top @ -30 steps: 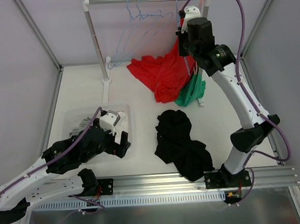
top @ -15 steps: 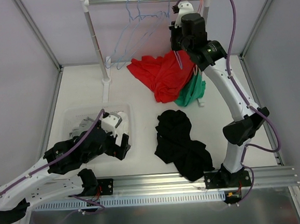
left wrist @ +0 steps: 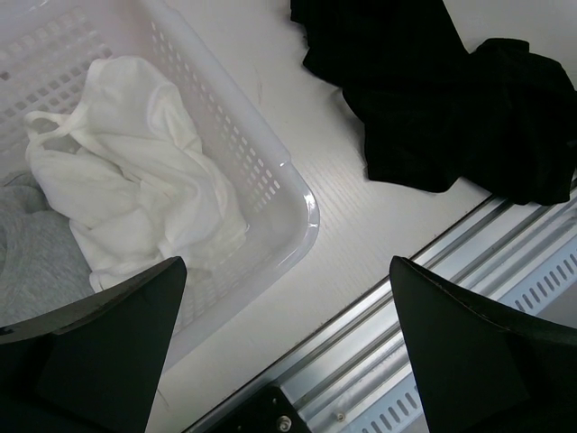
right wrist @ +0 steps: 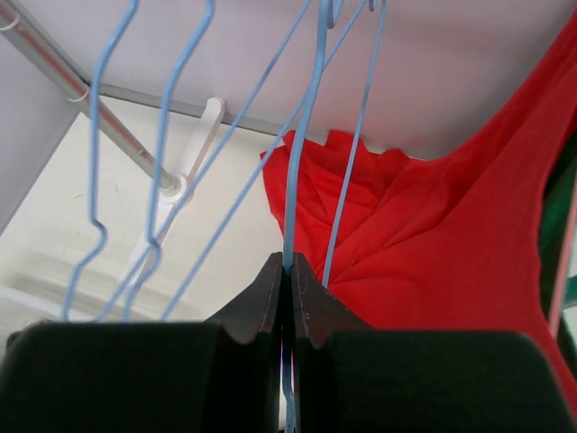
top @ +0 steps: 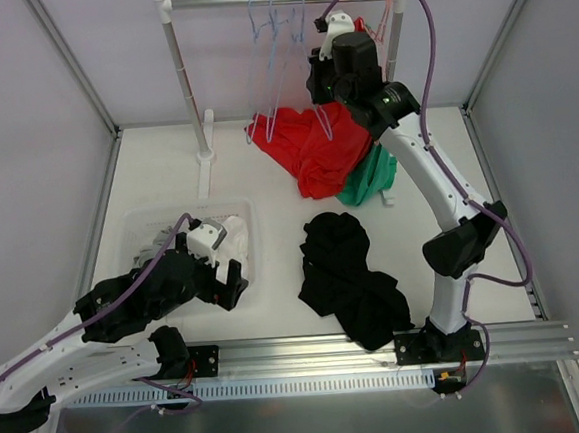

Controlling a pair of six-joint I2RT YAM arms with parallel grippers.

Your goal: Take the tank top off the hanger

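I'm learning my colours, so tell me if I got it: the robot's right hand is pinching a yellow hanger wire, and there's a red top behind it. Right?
Almost. The hanger wire pinched in the right hand is light blue, not yellow; the right wrist view shows it clearly. The red top is behind it, just as you said.
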